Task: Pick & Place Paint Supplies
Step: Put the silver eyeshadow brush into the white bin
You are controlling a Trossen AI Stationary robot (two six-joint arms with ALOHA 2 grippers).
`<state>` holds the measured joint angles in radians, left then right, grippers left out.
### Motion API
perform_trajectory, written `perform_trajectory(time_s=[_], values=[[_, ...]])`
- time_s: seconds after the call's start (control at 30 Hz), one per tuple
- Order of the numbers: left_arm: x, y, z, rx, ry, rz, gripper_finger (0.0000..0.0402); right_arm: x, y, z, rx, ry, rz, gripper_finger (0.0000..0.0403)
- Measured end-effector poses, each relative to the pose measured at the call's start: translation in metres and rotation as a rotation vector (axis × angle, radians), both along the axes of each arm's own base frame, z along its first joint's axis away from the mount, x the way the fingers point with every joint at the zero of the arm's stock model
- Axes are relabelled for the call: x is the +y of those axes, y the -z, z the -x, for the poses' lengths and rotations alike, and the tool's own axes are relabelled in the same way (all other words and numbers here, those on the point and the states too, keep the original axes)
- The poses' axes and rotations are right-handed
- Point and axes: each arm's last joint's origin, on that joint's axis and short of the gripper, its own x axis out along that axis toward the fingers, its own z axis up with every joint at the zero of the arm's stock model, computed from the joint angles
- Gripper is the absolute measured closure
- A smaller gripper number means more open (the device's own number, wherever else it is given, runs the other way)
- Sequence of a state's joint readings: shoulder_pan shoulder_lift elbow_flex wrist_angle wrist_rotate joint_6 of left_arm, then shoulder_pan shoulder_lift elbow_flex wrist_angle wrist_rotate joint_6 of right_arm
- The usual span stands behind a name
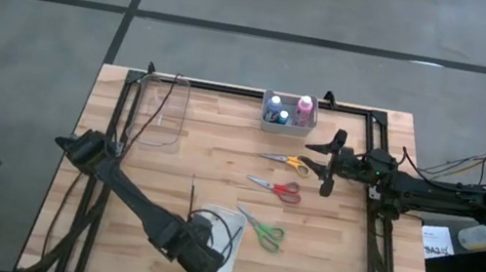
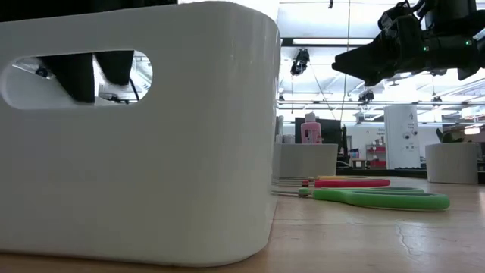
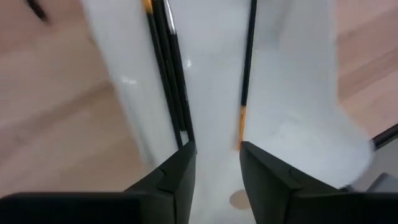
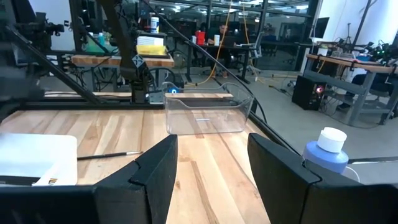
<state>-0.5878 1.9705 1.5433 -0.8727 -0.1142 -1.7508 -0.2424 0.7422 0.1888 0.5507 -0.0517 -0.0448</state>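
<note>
White plastic fills most of the low view: the near wall of the white bin [image 2: 136, 129] hides nearly all the table behind it, and we see the green scissors [image 2: 386, 199] and red scissors [image 2: 352, 183] past its corner. From above, the left gripper [image 1: 203, 258] covers part of this bin [image 1: 232, 228]; its fingers [image 3: 177, 177] stand apart over thin dark brushes [image 3: 171, 68] lying inside. 1 more brush [image 1: 192, 192] lies just beside the bin. Well beyond it, a grey tray [image 1: 289, 111] holds the pink bottle [image 1: 304, 107] and 2 blue bottles [image 1: 275, 105]; the clear container [image 1: 161, 107] looks empty. Orange scissors [image 1: 286, 161] lie under the right gripper [image 1: 329, 165], jaws apart, holding nothing.
</note>
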Motion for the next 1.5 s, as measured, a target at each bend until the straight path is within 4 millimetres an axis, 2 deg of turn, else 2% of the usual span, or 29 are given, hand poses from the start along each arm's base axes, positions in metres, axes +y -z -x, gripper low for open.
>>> perform_trajectory(time_s=[0.23, 0.4, 0.6, 0.8, 1.07, 1.23, 1.5], values=[[0.032, -0.041, 0.022, -0.056, -0.172, -0.212, 0.0265, 0.000, 0.000, 0.000, 0.000, 0.000, 0.000, 0.0209], [0.063, -0.048, 0.026, 0.040, -0.263, -0.281, 0.0265, 0.000, 0.000, 0.000, 0.000, 0.000, 0.000, 0.0209], [0.102, -0.031, 0.024, 0.166, -0.382, -0.318, 0.0265, 0.000, 0.000, 0.000, 0.000, 0.000, 0.000, 0.0209], [0.131, -0.013, 0.023, 0.231, -0.444, -0.336, 0.0265, 0.000, 0.000, 0.000, 0.000, 0.000, 0.000, 0.0209], [0.145, 0.025, 0.029, 0.216, -0.578, -0.295, 0.0265, 0.000, 0.000, 0.000, 0.000, 0.000, 0.000, 0.0209], [0.152, 0.042, 0.034, 0.198, -0.663, -0.308, 0.0265, 0.000, 0.000, 0.000, 0.000, 0.000, 0.000, 0.0209], [0.174, 0.060, 0.036, 0.199, -0.612, -0.316, 0.0265, 0.000, 0.000, 0.000, 0.000, 0.001, 0.000, 0.0209]])
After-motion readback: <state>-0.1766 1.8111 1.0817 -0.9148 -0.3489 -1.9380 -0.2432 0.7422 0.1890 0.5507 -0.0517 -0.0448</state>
